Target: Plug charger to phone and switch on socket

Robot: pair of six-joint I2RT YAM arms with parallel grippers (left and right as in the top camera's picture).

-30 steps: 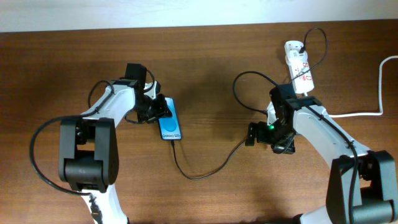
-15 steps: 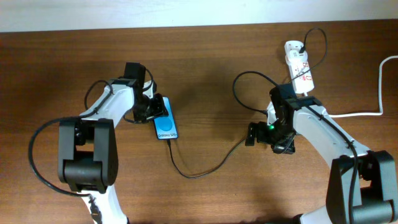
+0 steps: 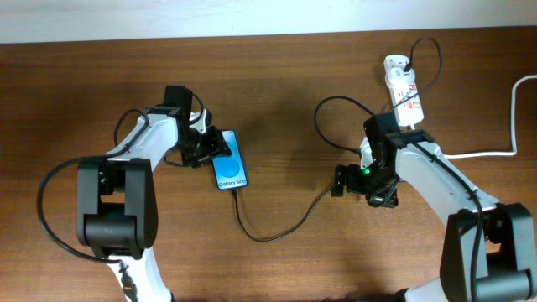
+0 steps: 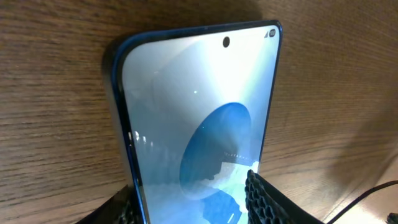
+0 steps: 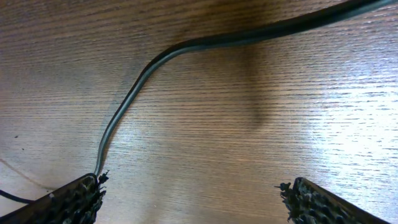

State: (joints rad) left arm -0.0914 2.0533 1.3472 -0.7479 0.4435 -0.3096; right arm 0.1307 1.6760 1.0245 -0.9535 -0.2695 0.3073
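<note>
Phone (image 3: 229, 171): dark lettering on the blue screen reads "Galaxy S25", small in the overhead view. The screen is glossy, with a darker blue circle, rounded corners and a punch-hole lens at the top edge. It lies flat on the desk (image 3: 294, 84), left of centre, tilted off square. Your left arm reaches in from the left and bends at the elbow, and the left tool (image 3: 214, 149) is part open at the phone, one ridged black pad over the screen. The charger (image 3: 268, 238), a thin black cable, meets the phone's near end, sags in a loop toward you, rises past the right tool (image 3: 340, 180) and curls on to the socket (image 3: 404, 91). You cannot tell if the tip is seated. Socket: white oblong strip at far right with red markings too small to read; its thick white cord (image 3: 495, 153) runs off right. The right tool hangs low over the wood grain, spread wide and holding nothing, with the cable passing by its left finger.
</note>
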